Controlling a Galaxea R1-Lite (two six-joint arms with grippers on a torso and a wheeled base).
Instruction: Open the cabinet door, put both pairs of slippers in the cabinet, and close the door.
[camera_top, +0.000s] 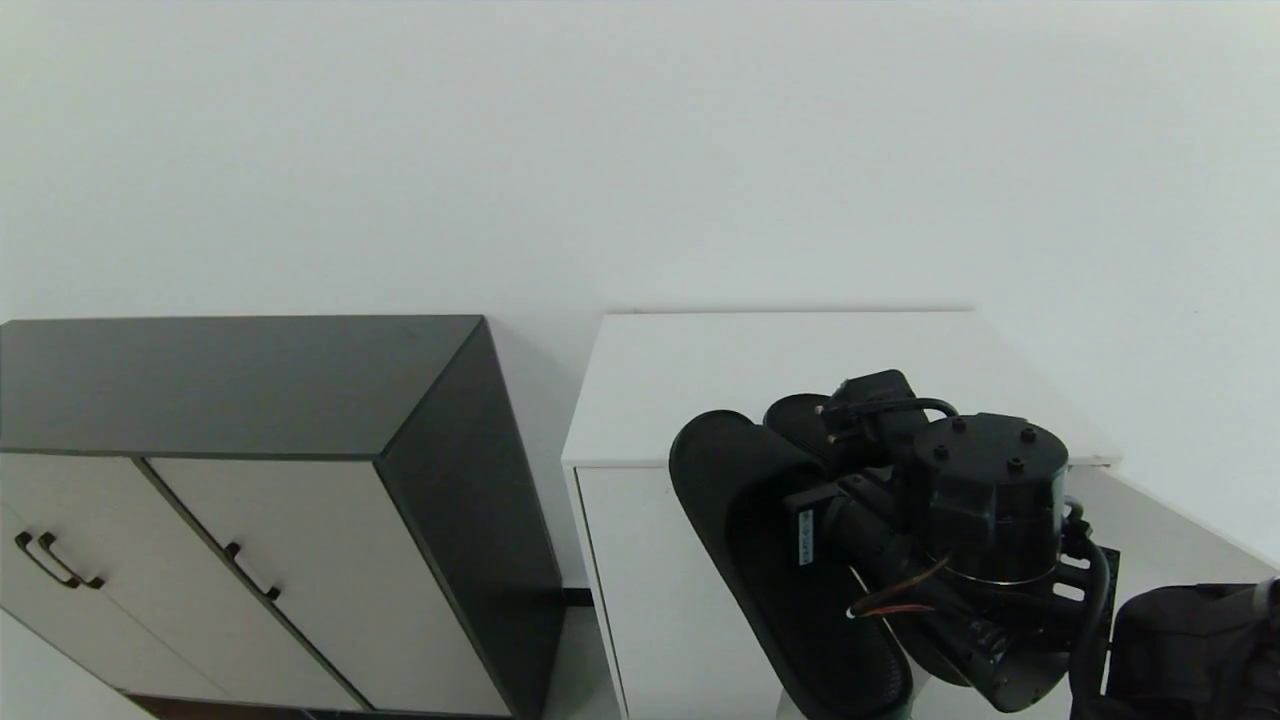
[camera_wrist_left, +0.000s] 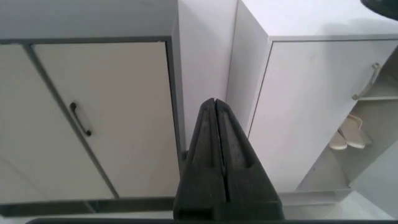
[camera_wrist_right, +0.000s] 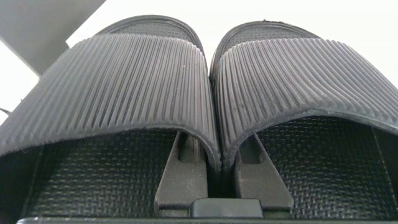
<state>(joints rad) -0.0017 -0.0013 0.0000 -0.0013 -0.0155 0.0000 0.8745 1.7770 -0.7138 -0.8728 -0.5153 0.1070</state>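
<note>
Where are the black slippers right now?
Head view, right side: the black slippers sit clamped in the right gripper, in front of the white cabinet.

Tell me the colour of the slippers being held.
Black slippers, ribbed on top; clearest in the right wrist view.

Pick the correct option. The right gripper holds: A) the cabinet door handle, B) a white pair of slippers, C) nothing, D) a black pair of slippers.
D: the right gripper has its fingers clamped on the adjoining straps of the black slippers.
</note>
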